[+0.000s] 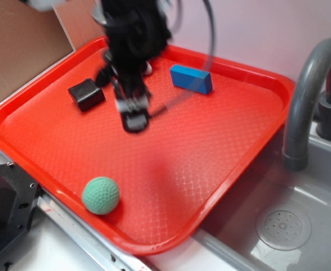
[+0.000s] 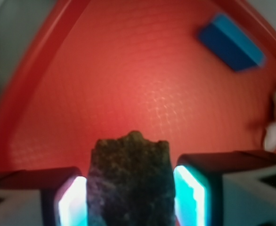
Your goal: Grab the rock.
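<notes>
- The rock [image 2: 128, 181] sits squarely between the claw's [image 2: 131, 200] two fingers [image 2: 194, 193] at the wrist view's bottom centre, touching both.
- The claw is clamped fairly wide on it.
- The red tray [image 1: 222, 164] lies below; lifting straight up looks sufficient.

Open tray [image 1: 222, 164] floor around; black cube [image 1: 86, 94] and blue block [image 1: 191, 78] flank.

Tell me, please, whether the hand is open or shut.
Shut on the rock: in the wrist view the hand has a finger pad against each side.
</notes>
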